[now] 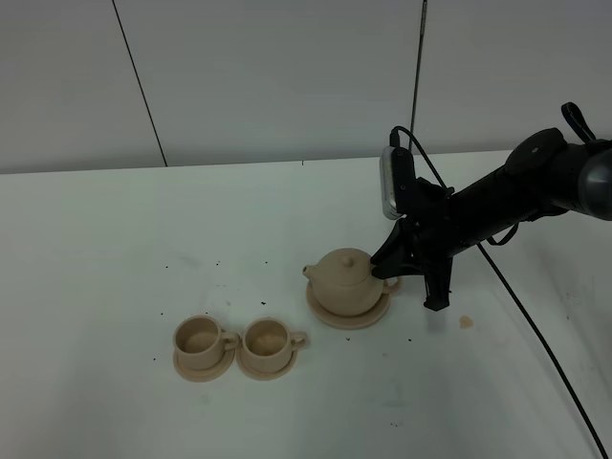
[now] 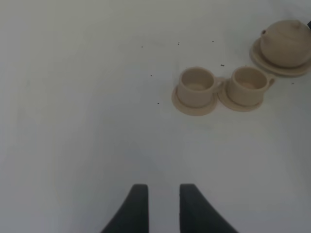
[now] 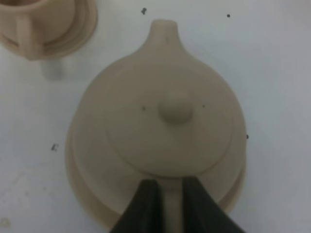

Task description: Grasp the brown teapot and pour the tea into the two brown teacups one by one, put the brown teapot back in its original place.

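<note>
One brown teapot [image 1: 349, 280] sits on its wide saucer [image 1: 349, 322], right gripper [image 3: 167, 196] pinching its loop handle. Two cups on small saucers near its spout side: nearer teacup [image 1: 268, 338], farther teacup [image 1: 199, 337]. Left gripper [image 2: 163, 208] well off, fingers narrowly parted, empty.

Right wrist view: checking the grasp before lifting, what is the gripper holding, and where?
The right gripper appears to pinch the squat beige-tan ceramic teapot by its loop handle, with the pot resting on its round saucer.

Teapot [image 3: 160, 111], teacups [image 2: 197, 87]: matte ceramic, smooth. Table [image 1: 96, 249]: smooth matte white. Right hand [image 3: 170, 184]: matte black, plastic-looking.
</note>
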